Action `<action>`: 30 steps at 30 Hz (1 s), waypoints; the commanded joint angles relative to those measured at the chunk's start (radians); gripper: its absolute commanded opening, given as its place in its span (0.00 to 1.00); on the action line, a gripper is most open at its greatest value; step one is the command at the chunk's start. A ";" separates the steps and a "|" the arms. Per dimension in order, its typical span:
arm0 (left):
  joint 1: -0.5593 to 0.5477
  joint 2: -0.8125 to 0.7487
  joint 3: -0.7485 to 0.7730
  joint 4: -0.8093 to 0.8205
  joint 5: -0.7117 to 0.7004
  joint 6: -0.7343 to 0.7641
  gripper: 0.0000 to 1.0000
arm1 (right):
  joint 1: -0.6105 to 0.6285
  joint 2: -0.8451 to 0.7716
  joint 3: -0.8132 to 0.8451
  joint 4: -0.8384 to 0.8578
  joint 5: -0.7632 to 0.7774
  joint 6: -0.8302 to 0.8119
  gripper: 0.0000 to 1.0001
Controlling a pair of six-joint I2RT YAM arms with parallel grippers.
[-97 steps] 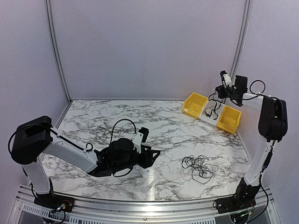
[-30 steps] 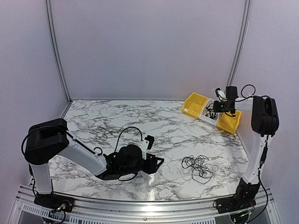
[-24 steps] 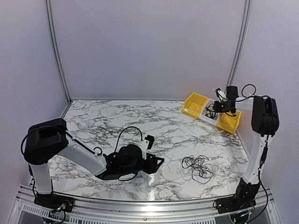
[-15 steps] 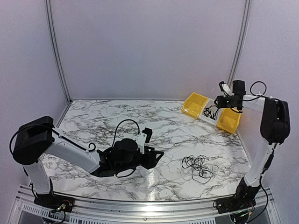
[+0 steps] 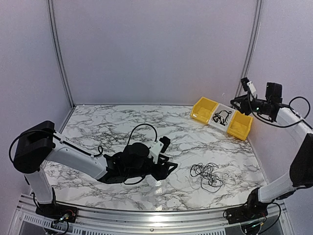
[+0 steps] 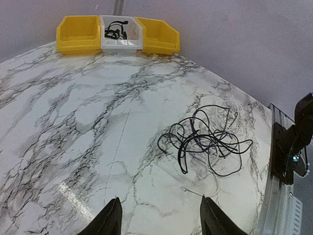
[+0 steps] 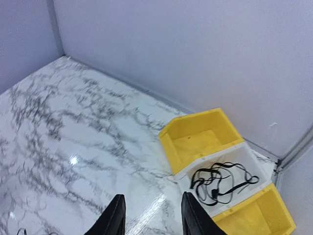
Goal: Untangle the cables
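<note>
1. On the white marble-patterned table [image 5: 98, 127], we judge the job partly done.
2. At its far right corner stands a row of three plastic bins: a white bin [image 7: 227, 159] between two yellow bins [image 5: 203, 109], both of which look empty to us.
3. The loose tangle of thin black cables [image 6: 205, 142] lies near the front right of the table, its loops crossing one another. We reckon this is the work left.
4. One separated black cable [image 7: 220, 181] lies coiled inside the white bin, so that much is done.
5. The left gripper [image 6: 160, 205] hovers low over the marble, jaws wide and empty. The tangle is ahead of it and slightly right, clear of the fingers.
6. The right gripper [image 7: 152, 200] hangs high near the bins, jaws apart and holding nothing. The coiled cable lies below and beyond it.
</note>
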 commanded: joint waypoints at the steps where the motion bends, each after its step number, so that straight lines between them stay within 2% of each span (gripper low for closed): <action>1: -0.010 0.064 0.070 -0.060 0.136 0.064 0.56 | 0.125 -0.084 -0.163 -0.315 -0.164 -0.354 0.39; 4: -0.011 0.119 0.129 -0.063 0.189 0.063 0.54 | 0.177 -0.146 -0.265 -0.337 -0.211 -0.419 0.38; 7: -0.013 0.175 0.189 -0.062 0.208 0.060 0.53 | 0.225 -0.136 -0.248 -0.374 -0.269 -0.461 0.39; 12: -0.018 0.261 0.276 -0.062 0.212 0.055 0.51 | 0.426 -0.044 -0.261 -0.339 -0.085 -0.456 0.37; 16: -0.022 0.299 0.317 -0.062 0.180 0.065 0.51 | 0.508 0.044 -0.229 -0.363 -0.024 -0.467 0.33; 22: -0.022 0.328 0.347 -0.062 0.083 0.111 0.47 | 0.527 0.038 -0.200 -0.405 -0.037 -0.464 0.32; 30: -0.022 0.389 0.433 -0.061 0.089 0.142 0.42 | 0.527 -0.051 -0.173 -0.569 0.062 -0.566 0.34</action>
